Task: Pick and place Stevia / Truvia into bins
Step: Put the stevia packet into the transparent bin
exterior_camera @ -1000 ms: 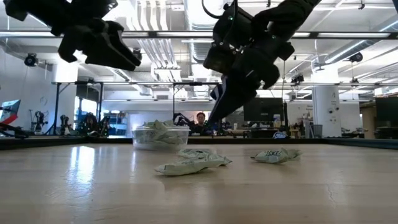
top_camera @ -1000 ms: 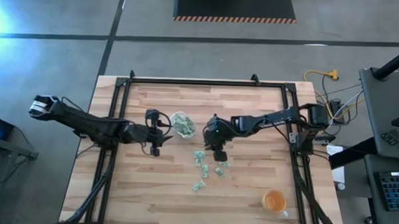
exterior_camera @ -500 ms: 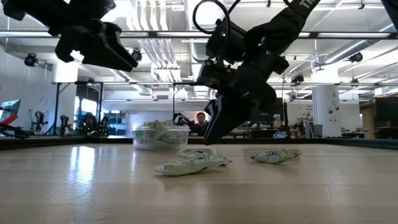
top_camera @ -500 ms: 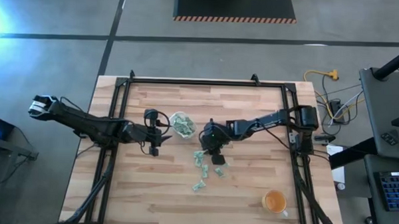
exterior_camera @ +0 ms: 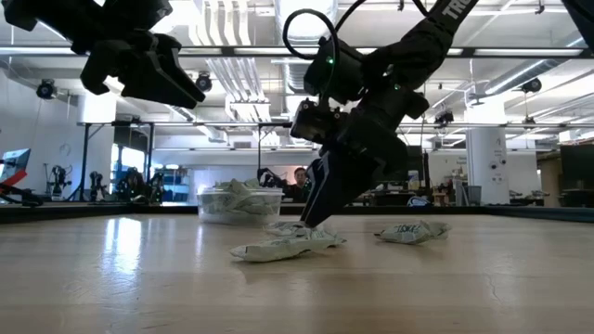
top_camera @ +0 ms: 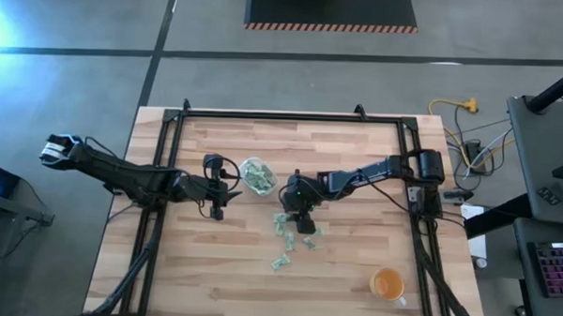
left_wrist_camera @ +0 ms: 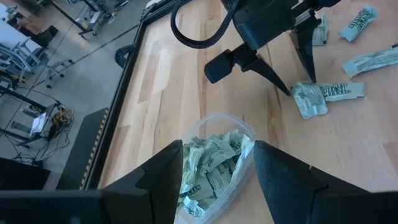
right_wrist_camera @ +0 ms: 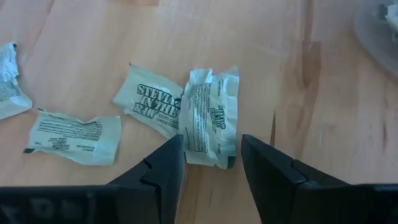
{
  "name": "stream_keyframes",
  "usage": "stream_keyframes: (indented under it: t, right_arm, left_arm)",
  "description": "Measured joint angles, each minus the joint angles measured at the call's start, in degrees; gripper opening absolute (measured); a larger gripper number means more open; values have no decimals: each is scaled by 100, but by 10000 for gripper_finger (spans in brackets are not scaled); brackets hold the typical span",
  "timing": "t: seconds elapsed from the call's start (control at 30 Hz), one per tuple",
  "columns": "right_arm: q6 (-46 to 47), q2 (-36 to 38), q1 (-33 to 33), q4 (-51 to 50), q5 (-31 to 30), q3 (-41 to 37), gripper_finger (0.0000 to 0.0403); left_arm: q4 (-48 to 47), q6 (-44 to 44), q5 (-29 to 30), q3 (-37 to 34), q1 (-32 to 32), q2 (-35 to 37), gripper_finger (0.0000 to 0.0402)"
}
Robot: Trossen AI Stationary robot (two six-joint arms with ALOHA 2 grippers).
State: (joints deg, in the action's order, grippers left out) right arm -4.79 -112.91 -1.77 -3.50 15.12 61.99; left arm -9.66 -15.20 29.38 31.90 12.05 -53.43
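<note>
Partly filled, several packets left

Already holds a good heap of Stevia packets (left_wrist_camera: 214,163): clear tub (top_camera: 256,175), mid-tabletop (top_camera: 353,264). Still lying loose just near of it: a handful of packets (top_camera: 286,241), scattered toward the orange cup (top_camera: 387,285) at the near right. Lowered over the closest one (right_wrist_camera: 210,116), right gripper (top_camera: 296,212), fingers spread either side of it, nothing grasped yet. Waiting just left of the tub, left gripper (top_camera: 220,184), fingers apart and empty. Likely next: close on that packet, lift, carry to the tub; then repeat for the rest.
</note>
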Motion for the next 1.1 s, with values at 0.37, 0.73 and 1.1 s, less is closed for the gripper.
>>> stream_keyframes:
  t: [0.37,0.73,1.1]
  right_arm:
    - [-148,-10,-1,-63,0,12,82]
    - [-478,-10,-1,-275,-4,293,18]
    - [-814,-6,-1,-1307,-929,1257,18]
  left_arm:
    - [1,-1,1,0,0,0,180]
    - [-5,-7,1,0,0,0,180]
    - [-8,-12,1,0,-4,0,180]
